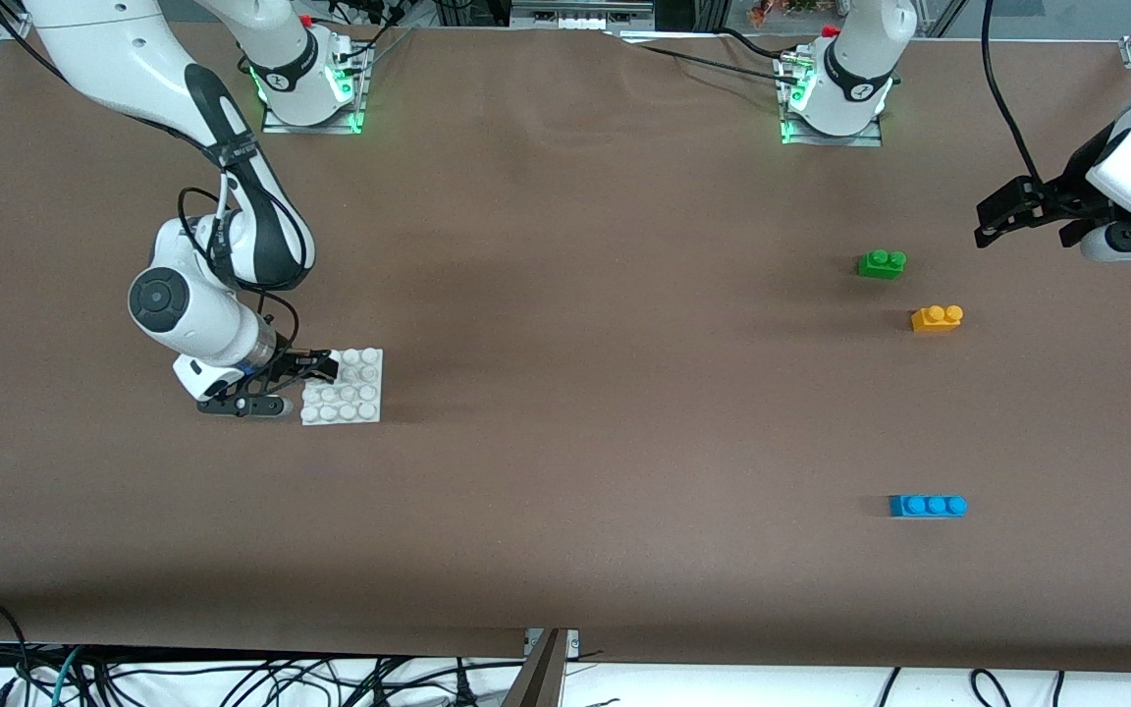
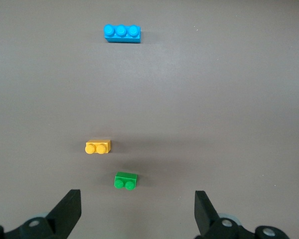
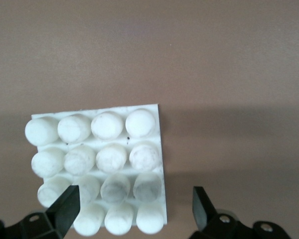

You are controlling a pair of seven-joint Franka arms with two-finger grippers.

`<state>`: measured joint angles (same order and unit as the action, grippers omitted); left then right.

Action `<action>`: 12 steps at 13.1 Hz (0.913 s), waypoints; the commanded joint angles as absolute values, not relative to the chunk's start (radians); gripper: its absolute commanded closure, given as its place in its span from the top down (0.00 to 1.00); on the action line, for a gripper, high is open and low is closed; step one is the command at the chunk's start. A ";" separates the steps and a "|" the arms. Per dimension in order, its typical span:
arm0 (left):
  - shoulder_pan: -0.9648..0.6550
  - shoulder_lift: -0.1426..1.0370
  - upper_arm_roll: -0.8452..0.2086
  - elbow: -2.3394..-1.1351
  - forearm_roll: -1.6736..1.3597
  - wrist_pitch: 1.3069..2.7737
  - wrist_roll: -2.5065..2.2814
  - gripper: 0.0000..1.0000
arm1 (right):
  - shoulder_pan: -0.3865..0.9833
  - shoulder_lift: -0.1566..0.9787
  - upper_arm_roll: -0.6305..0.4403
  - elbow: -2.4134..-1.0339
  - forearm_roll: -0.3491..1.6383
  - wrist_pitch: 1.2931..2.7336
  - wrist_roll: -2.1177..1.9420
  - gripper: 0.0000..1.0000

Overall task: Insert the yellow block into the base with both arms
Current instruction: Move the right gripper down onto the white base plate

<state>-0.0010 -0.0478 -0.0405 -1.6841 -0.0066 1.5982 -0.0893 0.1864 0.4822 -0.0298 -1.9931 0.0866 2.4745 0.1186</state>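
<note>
The yellow block (image 1: 937, 318) lies on the table toward the left arm's end, and also shows in the left wrist view (image 2: 98, 147). The white base (image 1: 350, 388) lies flat toward the right arm's end. My right gripper (image 1: 304, 385) is open and low at the base's edge. In the right wrist view the right gripper (image 3: 134, 211) straddles the near rows of the base (image 3: 99, 164), touching nothing I can see. My left gripper (image 1: 1002, 218) is open and empty, up in the air beside the green brick. The left wrist view shows the left gripper (image 2: 138, 211) wide open.
A green two-stud brick (image 1: 882, 263) (image 2: 125, 180) lies just farther from the front camera than the yellow block. A blue three-stud brick (image 1: 928, 506) (image 2: 122, 33) lies nearer the front camera. Brown cloth covers the table between the base and the bricks.
</note>
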 commanded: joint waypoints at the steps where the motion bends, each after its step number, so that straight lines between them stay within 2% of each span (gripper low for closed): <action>1: 0.006 -0.048 -0.040 -1.666 -0.028 1.578 -0.069 1.00 | 0.186 0.498 -0.025 -2.006 0.106 2.522 0.124 1.00; 7: 0.006 -0.048 -0.040 -1.666 -0.028 1.574 -0.069 1.00 | 0.186 0.532 -0.023 -2.008 0.106 2.572 0.124 0.98; 12: 0.006 -0.048 -0.040 -1.666 -0.028 1.572 -0.071 1.00 | 0.184 0.548 -0.020 -2.008 0.106 2.595 0.124 0.91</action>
<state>-0.0009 -0.0478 -0.0405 -1.6841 -0.0066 1.5921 -0.0893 0.1864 0.5457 -0.0266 -1.9940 0.0889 2.5679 0.1190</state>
